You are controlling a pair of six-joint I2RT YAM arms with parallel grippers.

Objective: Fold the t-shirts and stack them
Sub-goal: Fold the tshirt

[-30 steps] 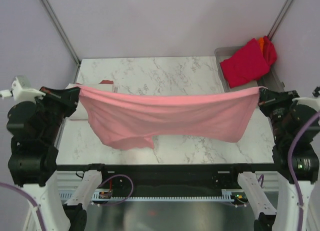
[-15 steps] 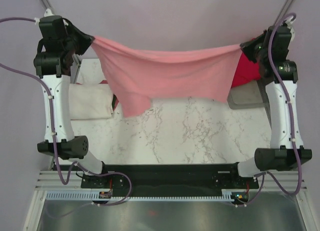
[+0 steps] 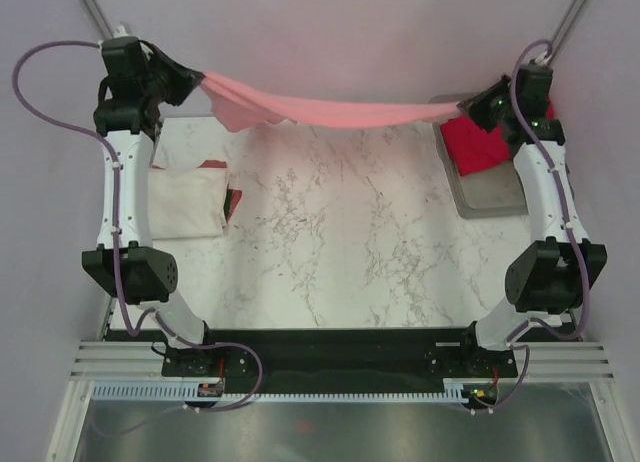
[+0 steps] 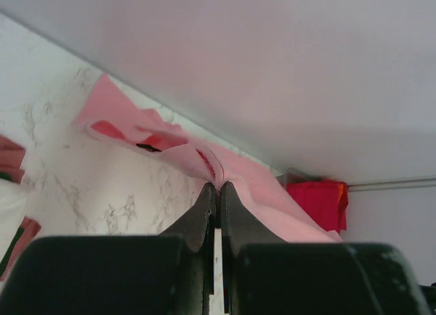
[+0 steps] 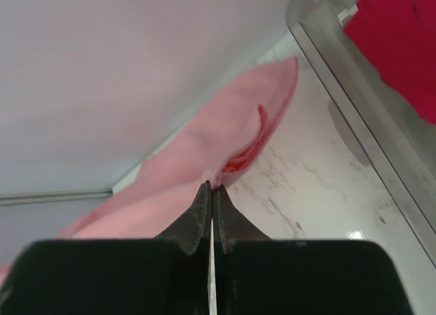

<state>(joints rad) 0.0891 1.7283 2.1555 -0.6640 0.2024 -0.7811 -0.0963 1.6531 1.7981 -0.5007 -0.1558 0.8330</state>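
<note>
A light pink t-shirt (image 3: 320,109) hangs stretched between my two grippers along the table's far edge. My left gripper (image 3: 200,80) is shut on its left end, seen in the left wrist view (image 4: 219,184) with pink cloth (image 4: 136,124) draping beyond. My right gripper (image 3: 468,104) is shut on its right end, seen in the right wrist view (image 5: 212,185) with the shirt (image 5: 225,138) ahead. A folded cream-white t-shirt (image 3: 185,202) lies at the left over a dark red one (image 3: 232,200). A crimson t-shirt (image 3: 478,142) with orange behind it lies in the tray.
A grey translucent tray (image 3: 495,187) stands at the back right, also in the right wrist view (image 5: 354,90). The back wall (image 3: 330,32) is close behind the shirt. Marble tabletop (image 3: 340,232) lies in the middle.
Both arms have reached further back and stretched out. The pink shirt has moved to the far edge and now shows as a narrow band instead of a hanging sheet.
</note>
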